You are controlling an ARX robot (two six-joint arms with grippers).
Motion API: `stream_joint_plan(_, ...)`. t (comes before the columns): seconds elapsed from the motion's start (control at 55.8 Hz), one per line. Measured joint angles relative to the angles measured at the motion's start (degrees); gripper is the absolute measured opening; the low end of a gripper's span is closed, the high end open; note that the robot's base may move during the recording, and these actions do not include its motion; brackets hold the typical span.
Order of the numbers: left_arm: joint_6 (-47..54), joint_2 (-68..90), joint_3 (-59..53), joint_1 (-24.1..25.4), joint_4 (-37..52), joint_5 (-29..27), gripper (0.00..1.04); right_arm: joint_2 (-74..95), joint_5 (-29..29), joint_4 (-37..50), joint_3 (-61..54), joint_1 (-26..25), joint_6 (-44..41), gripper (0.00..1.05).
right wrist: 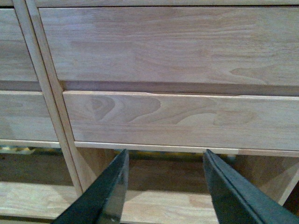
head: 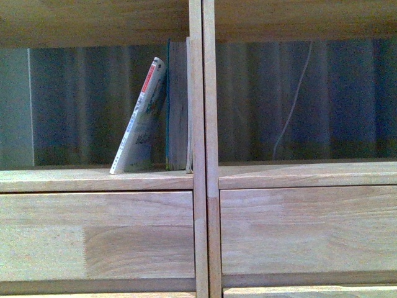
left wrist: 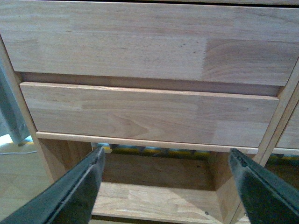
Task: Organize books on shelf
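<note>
Both grippers, left (left wrist: 166,161) and right (right wrist: 163,161), hang spread and empty before the drawer fronts (left wrist: 149,112), well below the compartment where the paperback (head: 139,121) leans against the upright teal book (head: 177,105)

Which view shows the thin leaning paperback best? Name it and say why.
The front view. There the paperback shows whole, tilted right against the upright teal book in the left compartment beside the central upright. Neither wrist view shows it: both show only drawer fronts, lower openings and their own open tool.
</note>
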Motion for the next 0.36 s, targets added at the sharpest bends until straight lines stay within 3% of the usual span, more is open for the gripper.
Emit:
stream_joint_plan(0.09, 0.13, 0.00, 0.00, 0.00, 0.00, 0.00, 0.99, 0.00, 0.00, 0.00, 0.00, 0.00, 0.00, 0.85)
stream_joint_plan(0.197, 0.13, 0.00, 0.00, 0.00, 0.00, 0.00, 0.97, 0.00, 0.00, 0.00, 0.00, 0.00, 0.00, 0.99)
stream_joint_plan(0.358, 0.13, 0.00, 0.00, 0.00, 0.00, 0.00, 0.97, 0.00, 0.00, 0.00, 0.00, 0.00, 0.00, 0.98)
